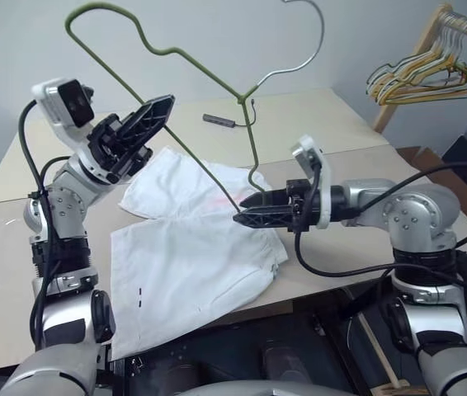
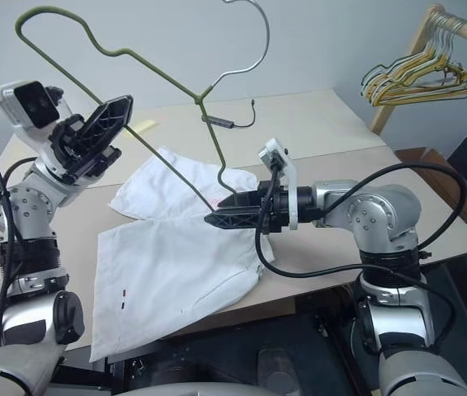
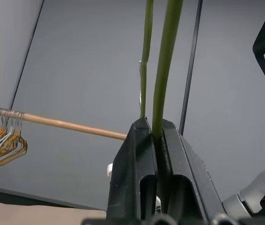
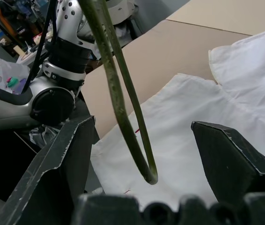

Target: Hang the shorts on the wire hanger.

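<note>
The white shorts [image 1: 184, 256] lie spread flat on the table [image 1: 341, 124], one leg reaching over its front edge. My left gripper [image 1: 161, 107] is raised above the table's left side, shut on the olive wire hanger [image 1: 254, 136]. The hanger stands tilted in the air with its grey hook [image 1: 312, 49] up at the back. In the left wrist view the wire [image 3: 163, 70] runs out from between the closed fingers [image 3: 137, 154]. My right gripper [image 4: 143, 123] is open and points left well above the shorts [image 4: 202, 108]. The hanger's lower bend [image 4: 144, 171] hangs between its fingers.
A wooden rack [image 1: 431, 33] with bunched yellow, white and dark hangers [image 1: 423, 78] stands at the back right. A small dark object with a cable [image 1: 219, 121] lies on the table behind the shorts. The table's front edge runs just under the shorts.
</note>
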